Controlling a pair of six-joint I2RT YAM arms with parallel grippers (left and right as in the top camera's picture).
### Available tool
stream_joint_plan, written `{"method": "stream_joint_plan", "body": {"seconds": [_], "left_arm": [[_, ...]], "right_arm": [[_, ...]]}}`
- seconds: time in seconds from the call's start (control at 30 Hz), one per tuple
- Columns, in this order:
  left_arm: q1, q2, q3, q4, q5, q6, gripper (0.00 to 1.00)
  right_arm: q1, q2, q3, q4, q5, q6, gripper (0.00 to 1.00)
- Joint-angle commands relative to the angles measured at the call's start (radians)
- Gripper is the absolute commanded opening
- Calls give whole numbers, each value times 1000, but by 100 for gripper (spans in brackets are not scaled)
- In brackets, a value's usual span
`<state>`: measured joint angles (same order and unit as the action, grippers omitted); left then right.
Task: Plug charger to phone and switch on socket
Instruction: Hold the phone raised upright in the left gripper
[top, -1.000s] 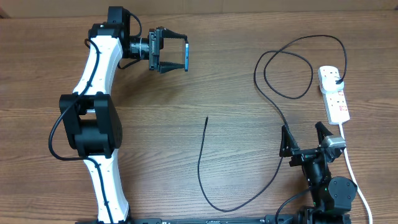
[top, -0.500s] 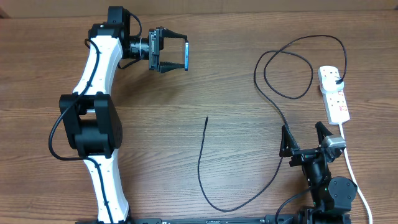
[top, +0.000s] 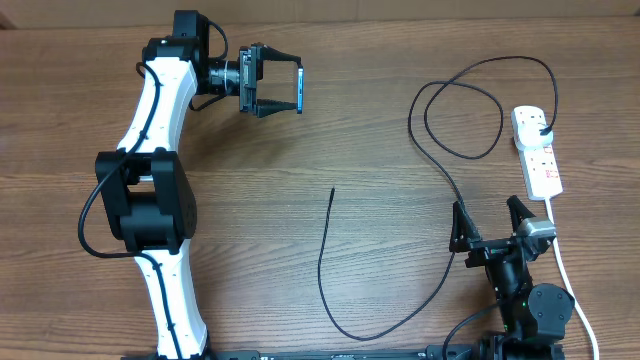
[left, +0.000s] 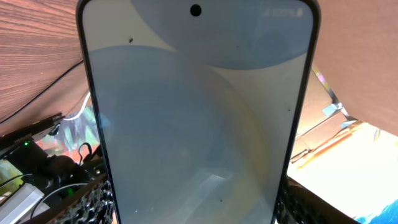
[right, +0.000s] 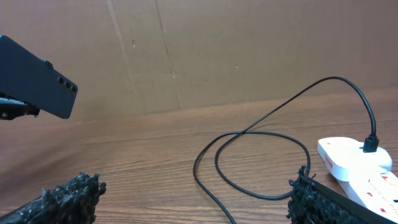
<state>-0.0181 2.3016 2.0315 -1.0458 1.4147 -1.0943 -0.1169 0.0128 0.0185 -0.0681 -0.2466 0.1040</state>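
The left gripper (top: 297, 87) is holding the phone (top: 301, 90), with its jaws closing on the 2 long edges. It is holding it lifted off the tabletop (top: 380, 60) at the far left. From overhead the phone is showing only as a thin blue edge, so it is standing on edge with the screen facing back toward the wrist. In the left wrist view the pale lit phone (left: 199, 112) is filling almost the whole frame. The black ridged fingers (left: 93, 202) are showing at its 2 lower corners. From the right wrist the phone (right: 37, 87) is showing its dark back at the upper left.

The left arm (top: 150, 130) is reaching away from the near edge along the left side. Its elbow is bending and its wrist is turning right, so the jaws are pointing toward the middle of the tabletop.

The charger (top: 322, 262) is lying with its small tip free near the centre, well apart from the phone. The cable is curving along the near edge and rising just beside the right gripper (top: 489, 222). From there it is looping across to the socket (top: 537, 152), where its black plug is sitting in the far outlet. The switch position is too small to tell.

The right gripper is sitting low over its base at the near right, jaws spread wide and gripping nothing. The socket is lying just beyond it.
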Motion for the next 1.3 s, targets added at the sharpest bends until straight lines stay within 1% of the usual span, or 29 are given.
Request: {"method": "stream_joint_plan", "body": {"seconds": [0.0, 1.27], "left_arm": [[-2, -49, 26, 3, 56, -10, 4], [-2, -49, 26, 4, 41, -2, 4]], "right_arm": [[6, -10, -11, 6, 10, -3, 100], [6, -10, -11, 6, 10, -3, 100]]}}
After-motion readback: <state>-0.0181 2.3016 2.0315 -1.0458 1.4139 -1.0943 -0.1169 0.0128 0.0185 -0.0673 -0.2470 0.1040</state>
